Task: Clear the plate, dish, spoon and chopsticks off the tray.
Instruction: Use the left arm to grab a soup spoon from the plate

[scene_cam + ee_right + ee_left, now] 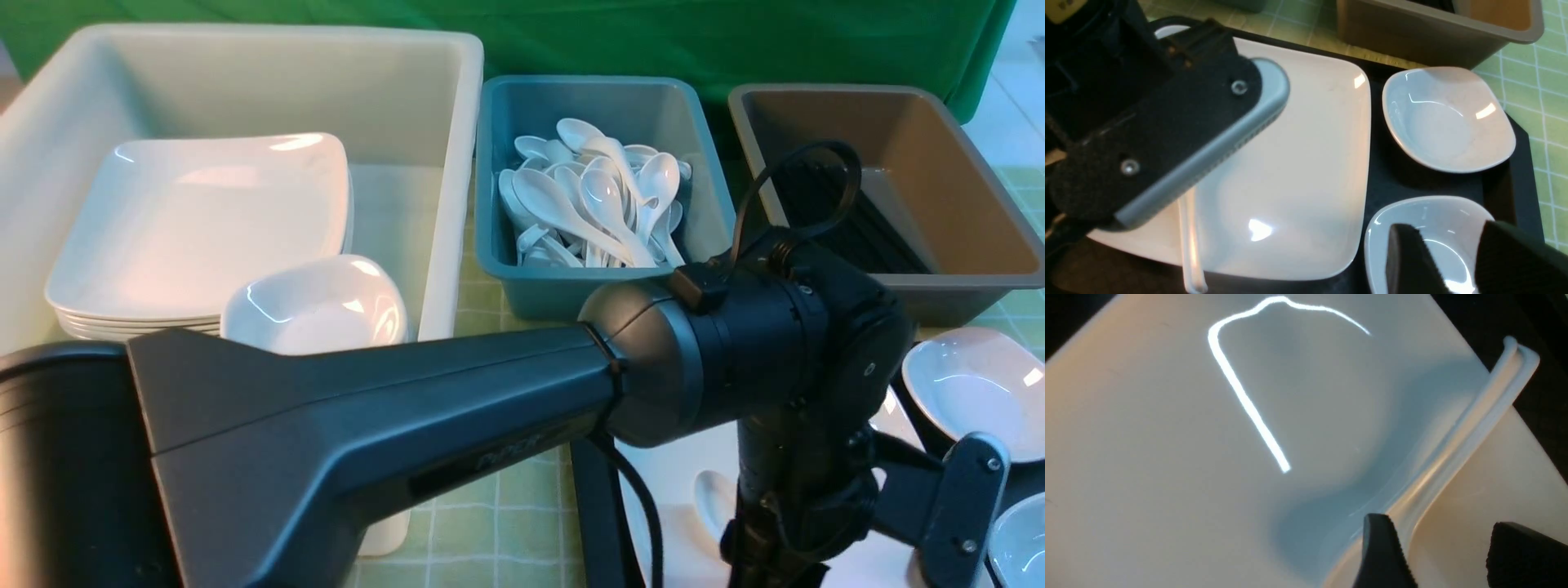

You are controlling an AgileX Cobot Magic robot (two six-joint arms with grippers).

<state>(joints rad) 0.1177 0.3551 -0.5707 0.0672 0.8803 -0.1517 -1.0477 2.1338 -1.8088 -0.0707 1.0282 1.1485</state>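
The white plate (1298,163) lies on the black tray (1515,192), with two small white dishes beside it, a far dish (1445,122) and a near dish (1412,220). The white spoon (1470,428) lies on the plate, its handle reaching over the plate's edge (1188,249). My left gripper (1453,551) hangs open just above the plate, one finger (1384,551) against the spoon's side and nothing between its jaws. My right gripper (1453,257) is open over the near dish, one finger above its hollow. The chopsticks are in the brown tub.
A big white tub (457,163) at the back left holds stacked plates and a small dish. A teal tub (498,269) is full of white spoons. A brown tub (980,278) holds dark sticks. My left arm (408,425) crosses the front view.
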